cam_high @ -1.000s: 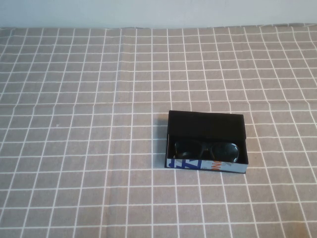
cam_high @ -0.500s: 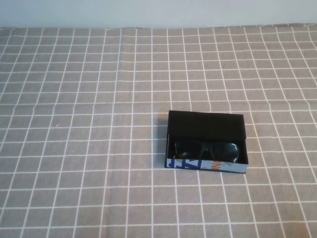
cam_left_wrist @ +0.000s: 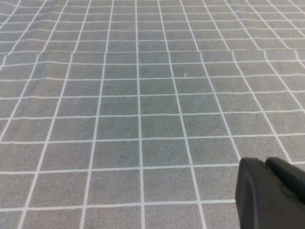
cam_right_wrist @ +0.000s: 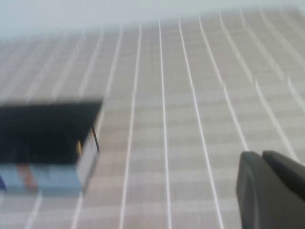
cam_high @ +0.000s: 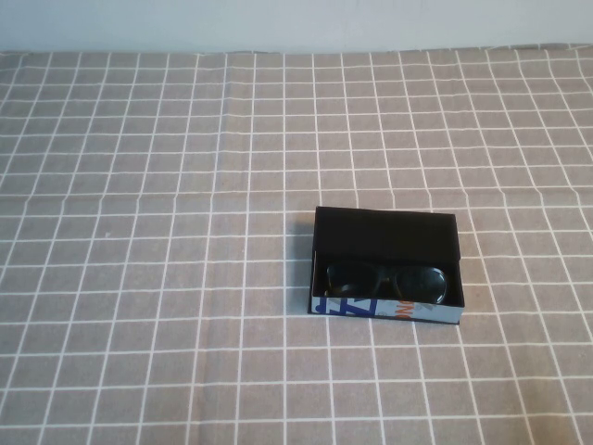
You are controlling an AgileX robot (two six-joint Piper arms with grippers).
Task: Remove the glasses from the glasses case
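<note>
Glasses lying in open glasses case. Left gripper, right gripper both off-table (finger state: cannot tell). Approach from above, pinch frame bridge, lift straight.

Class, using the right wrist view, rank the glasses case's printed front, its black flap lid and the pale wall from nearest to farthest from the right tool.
1. The printed front of the glasses case, on the side facing the right tool.
2. The black flap lid, behind that front.
3. The pale wall, beyond the cloth.
The left tool hangs over bare cloth.
</note>
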